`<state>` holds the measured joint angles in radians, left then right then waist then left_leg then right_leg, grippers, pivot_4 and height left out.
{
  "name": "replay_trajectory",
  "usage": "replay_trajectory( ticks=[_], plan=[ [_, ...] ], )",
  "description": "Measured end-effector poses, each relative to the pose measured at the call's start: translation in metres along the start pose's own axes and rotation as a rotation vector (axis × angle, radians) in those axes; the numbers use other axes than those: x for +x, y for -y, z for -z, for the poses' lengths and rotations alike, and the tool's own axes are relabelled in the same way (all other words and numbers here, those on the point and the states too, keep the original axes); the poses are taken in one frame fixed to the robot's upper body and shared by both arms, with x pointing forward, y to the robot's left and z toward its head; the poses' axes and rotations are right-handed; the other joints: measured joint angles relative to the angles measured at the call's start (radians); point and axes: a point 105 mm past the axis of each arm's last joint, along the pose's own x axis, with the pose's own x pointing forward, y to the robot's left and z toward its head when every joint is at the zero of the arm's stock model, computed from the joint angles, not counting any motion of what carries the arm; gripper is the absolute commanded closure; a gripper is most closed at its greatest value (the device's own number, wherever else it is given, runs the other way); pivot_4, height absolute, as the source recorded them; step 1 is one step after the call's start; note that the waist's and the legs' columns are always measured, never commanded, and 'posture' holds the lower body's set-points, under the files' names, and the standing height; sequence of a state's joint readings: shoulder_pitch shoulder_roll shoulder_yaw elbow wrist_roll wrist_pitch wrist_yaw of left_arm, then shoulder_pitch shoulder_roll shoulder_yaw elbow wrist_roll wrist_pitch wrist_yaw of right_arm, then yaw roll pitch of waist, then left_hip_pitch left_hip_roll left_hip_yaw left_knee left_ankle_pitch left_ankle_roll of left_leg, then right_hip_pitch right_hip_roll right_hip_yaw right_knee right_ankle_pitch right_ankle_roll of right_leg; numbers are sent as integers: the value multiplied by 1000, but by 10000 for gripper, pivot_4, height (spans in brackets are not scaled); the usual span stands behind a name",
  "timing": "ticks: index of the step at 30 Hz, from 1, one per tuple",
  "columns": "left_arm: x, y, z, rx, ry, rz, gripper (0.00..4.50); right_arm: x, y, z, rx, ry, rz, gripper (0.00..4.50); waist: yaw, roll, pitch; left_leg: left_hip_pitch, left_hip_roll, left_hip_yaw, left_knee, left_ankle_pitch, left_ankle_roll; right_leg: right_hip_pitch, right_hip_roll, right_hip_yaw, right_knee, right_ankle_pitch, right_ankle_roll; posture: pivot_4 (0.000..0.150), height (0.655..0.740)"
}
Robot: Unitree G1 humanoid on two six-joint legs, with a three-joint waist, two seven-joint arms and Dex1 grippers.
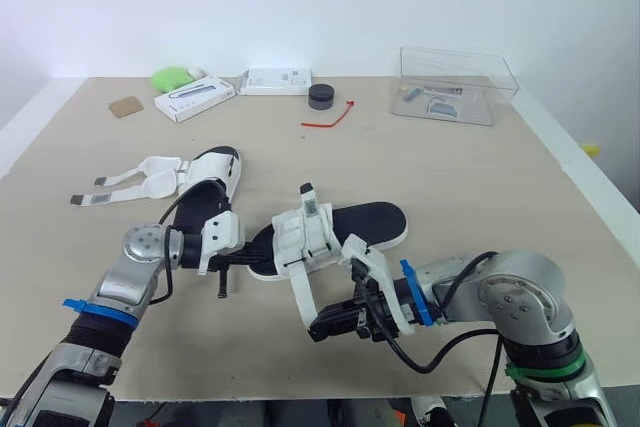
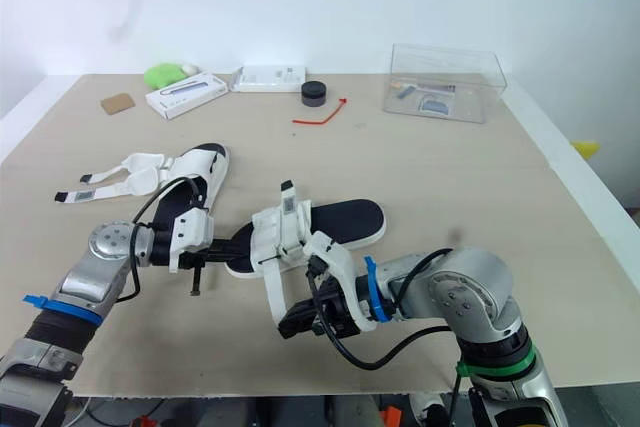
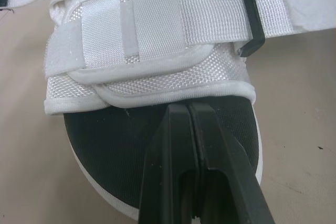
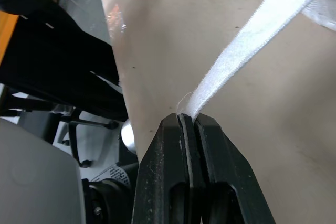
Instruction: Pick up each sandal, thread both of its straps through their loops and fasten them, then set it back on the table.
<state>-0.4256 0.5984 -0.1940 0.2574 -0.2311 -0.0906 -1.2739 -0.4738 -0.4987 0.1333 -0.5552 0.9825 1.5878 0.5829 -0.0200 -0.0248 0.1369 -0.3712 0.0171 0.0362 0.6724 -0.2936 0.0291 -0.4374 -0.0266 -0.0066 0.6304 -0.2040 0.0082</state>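
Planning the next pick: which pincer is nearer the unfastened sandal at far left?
Left. Left pincer is at the near sandal's end, just in front of the unfastened sandal; right pincer pinches a strap by the table's front edge, farther off.

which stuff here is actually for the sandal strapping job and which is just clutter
Job: near sandal, its strap pinched in the right gripper; far sandal, straps undone.

Lying about: green object, white box, second white box, brown card, black round tub, red tie, clear plastic box.
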Motion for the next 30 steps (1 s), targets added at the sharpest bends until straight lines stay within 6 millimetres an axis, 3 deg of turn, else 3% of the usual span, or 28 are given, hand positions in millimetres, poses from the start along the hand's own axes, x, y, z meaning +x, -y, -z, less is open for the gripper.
replay_trajectory(
  ticks=[3, 4, 6, 7, 8, 10, 14, 17, 18, 19, 25, 30],
  plan=[
    [1, 0, 0, 0, 1, 0, 45000, -5, -9, 1, -4, -21, -66, 26568, 0, 0, 0, 0, -1, 0, 0, 0, 0, 0, -2, 0, 0, 0, 0, 1500, 7400],
    [1, 0, 0, 0, 1, -1, 45000, -8, -11, 1, -10, -27, -73, 19753, 0, 0, 0, 0, -2, 0, 0, 0, 0, 0, -3, 0, 0, 0, 1, 1500, 7400],
    [1, 0, 0, -2, 0, -3, 45000, -14, -11, 0, -25, -40, -65, 14681, 0, 0, 0, 0, -2, 0, 0, 0, 0, 0, -3, 0, 0, 0, 2, 1500, 7400],
    [1, -1, 0, -2, 0, -4, 45000, -16, -11, 0, -33, -42, -59, 7139, 0, 0, 0, 0, -2, 0, 1, 0, 0, 0, -3, 0, 0, 0, 2, 1500, 7400],
    [0, -1, 1, -4, -1, -6, 45000, -28, -6, -12, -142, -7, 17, 6527, 0, 0, 0, 1, -2, -1, 0, 0, 0, 1, -2, -1, 0, -1, 3, 1500, 7400],
    [0, -1, 1, -4, -1, -7, 45000, -33, 2, -26, -288, 39, 111, 6527, 0, 1, 0, 1, -2, -1, 0, 0, 0, 1, -1, -1, 0, -1, 3, 1500, 7400],
    [0, -2, 1, 9, -1, -3, 45000, -42, 18, -60, -898, 109, 310, 6527, 0, 0, 0, 2, -2, 0, 0, 0, 0, 1, 0, -2, 0, -2, 4, 1500, 7400],
    [1, -3, 1, 12, 0, -2, 45000, -30, 16, -50, -1331, 63, 253, 6527, 0, 0, 0, 2, -3, 2, 1, 0, 0, 1, -1, -1, 0, -1, 5, 1500, 7400],
    [1, -3, 1, 11, 0, -2, 45000, -28, 17, -48, -1398, 51, 242, 6527, 0, 0, 0, 2, -3, 2, 1, 0, 0, 1, -1, -1, 0, -1, 6, 1500, 7400],
    [2, -3, 1, 11, 2, -3, 45000, -26, 19, -40, -1612, 13, 215, 6527, 1, 0, 0, 2, -4, 3, 1, 0, -1, 1, -2, 0, 0, 0, 7, 1500, 7400],
    [2, -3, 2, 15, -2, -8, 45000, -14, 33, -13, -1991, -47, 113, 6527, 0, -1, 1, 5, -4, 7, 2, 1, -1, 2, -2, 4, 1, 3, 6, 1500, 7400],
    [0, -4, 3, 14, -8, -17, 45000, 2, 34, -30, -2156, -13, 104, 6527, 0, -1, 1, 7, -2, 8, 2, 1, -2, 2, 0, 6, 2, 4, 2, 1500, 7400]
  ],
)
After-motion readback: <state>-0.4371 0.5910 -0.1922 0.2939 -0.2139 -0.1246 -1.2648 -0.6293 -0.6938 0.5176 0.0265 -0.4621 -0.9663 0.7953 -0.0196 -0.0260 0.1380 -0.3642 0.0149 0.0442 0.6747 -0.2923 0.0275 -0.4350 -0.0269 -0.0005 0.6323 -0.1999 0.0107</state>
